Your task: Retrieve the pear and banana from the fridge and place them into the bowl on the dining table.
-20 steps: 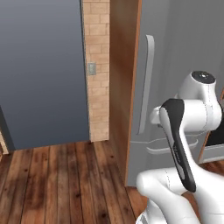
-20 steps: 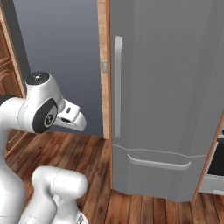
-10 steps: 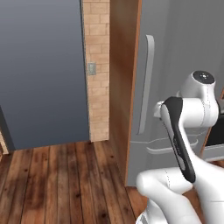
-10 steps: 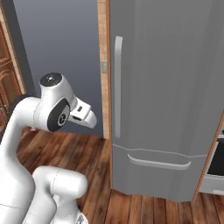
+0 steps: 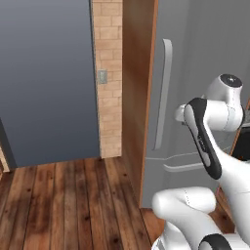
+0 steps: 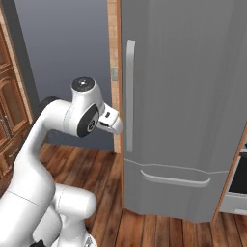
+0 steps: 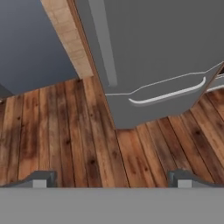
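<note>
The fridge (image 6: 183,96) is a tall matte grey unit and its doors are closed, so the pear and banana are hidden inside. Its long pale bar handle (image 6: 130,96) runs down the door's left edge, also seen as the handle (image 5: 162,93) and handle (image 7: 103,39). A lower drawer pull (image 7: 168,95) curves across the bottom. My gripper (image 7: 113,179) is open with nothing between its fingertips (image 7: 41,179), pointing down at the floor in front of the fridge (image 7: 153,43). My hand (image 6: 112,121) hangs just left of the bar handle, apart from it. The bowl and dining table are out of view.
Wood plank floor (image 7: 65,131) lies before the fridge. A brick pillar (image 5: 110,73) with a switch plate (image 5: 102,76) and a dark blue-grey wall (image 5: 44,78) stand to the left. Brown cabinets (image 6: 9,96) are at far left, an oven (image 6: 239,178) at far right.
My arm has risen and swung right, bringing the hand closer to the fridge's bar handle. The gripper stays open. The fridge stays closed.
</note>
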Controlling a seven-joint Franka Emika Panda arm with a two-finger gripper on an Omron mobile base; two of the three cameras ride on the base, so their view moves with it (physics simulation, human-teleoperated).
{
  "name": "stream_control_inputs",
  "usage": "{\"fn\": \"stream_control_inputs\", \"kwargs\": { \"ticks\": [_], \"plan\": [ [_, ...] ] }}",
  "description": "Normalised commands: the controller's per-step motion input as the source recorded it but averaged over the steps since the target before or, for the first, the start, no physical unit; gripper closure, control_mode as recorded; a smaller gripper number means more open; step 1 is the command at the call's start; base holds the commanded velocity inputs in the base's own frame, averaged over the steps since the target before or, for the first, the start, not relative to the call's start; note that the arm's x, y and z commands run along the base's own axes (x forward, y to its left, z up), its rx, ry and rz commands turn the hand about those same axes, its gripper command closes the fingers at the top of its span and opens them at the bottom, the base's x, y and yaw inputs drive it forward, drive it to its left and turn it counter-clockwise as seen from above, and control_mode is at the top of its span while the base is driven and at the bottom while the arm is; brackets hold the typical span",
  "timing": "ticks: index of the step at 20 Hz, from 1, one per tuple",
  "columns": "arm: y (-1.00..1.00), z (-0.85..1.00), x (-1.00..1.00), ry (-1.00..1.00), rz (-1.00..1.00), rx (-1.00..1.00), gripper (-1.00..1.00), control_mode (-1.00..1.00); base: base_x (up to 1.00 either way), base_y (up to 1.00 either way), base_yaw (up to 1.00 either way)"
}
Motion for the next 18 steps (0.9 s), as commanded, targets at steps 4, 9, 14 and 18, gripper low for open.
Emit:
{"fn": "stream_control_inputs", "kwargs": {
  "ticks": [4,9,14,18],
  "plan": [
    [-0.04,0.02,0.81,0.00,0.00,0.02,-1.00,-1.00,0.00,0.00,0.00],
    [0.00,0.06,0.68,-0.21,0.00,0.00,-1.00,-1.00,0.00,0.00,0.00],
    [-0.09,0.07,0.43,-0.10,0.00,0.00,-1.00,-1.00,0.00,0.00,0.00],
    [-0.21,0.09,0.30,0.00,0.00,0.00,-1.00,-1.00,0.00,0.00,0.00]
  ]
}}
